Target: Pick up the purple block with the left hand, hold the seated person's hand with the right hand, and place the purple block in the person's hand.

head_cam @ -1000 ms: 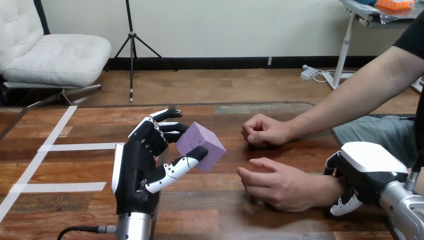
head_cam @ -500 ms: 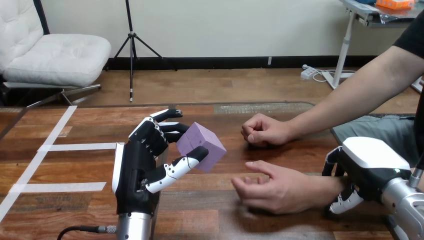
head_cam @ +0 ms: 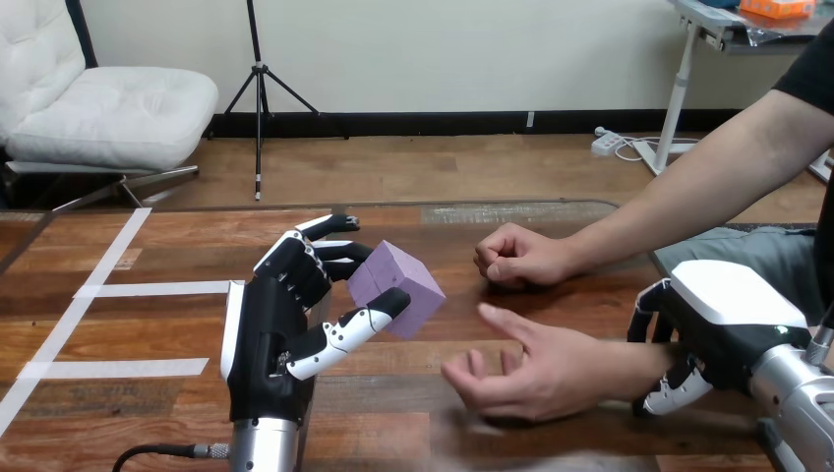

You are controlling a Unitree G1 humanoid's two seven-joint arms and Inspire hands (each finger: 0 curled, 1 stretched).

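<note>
Evidently the purple block (head_cam: pixel 405 283) is to be judged light, stiff and matte, probably foam. It is pinched clear above the counter (head_cam: pixel 148 324) by the left hand (head_cam: pixel 264 339), thumb and fingers pressed on opposite flat faces, the surest hold. The right hand (head_cam: pixel 723 320) is closed around the wrist of the person's hand (head_cam: pixel 536 372).

White tape strips (head_cam: pixel 148 288) lie on the wooden table (head_cam: pixel 590 305) at its left side, one slanting and two across. The person's closed fist (head_cam: pixel 516 256) rests right of the table's middle, on bare wood.
</note>
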